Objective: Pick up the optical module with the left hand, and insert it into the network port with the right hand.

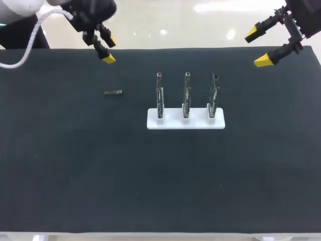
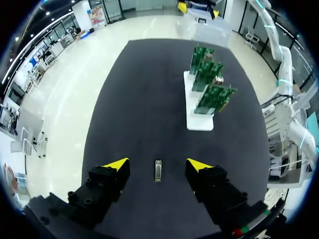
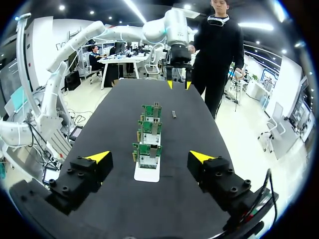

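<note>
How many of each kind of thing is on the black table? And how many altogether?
optical module: 1
green circuit boards: 3
white stand: 1
Total: 5

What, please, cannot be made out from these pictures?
Head view: optical module too small to tell which end is the plug.
Head view: the boards stand edge-on, their ports too small.
Right wrist view: nearest board partly hides the two behind.
</note>
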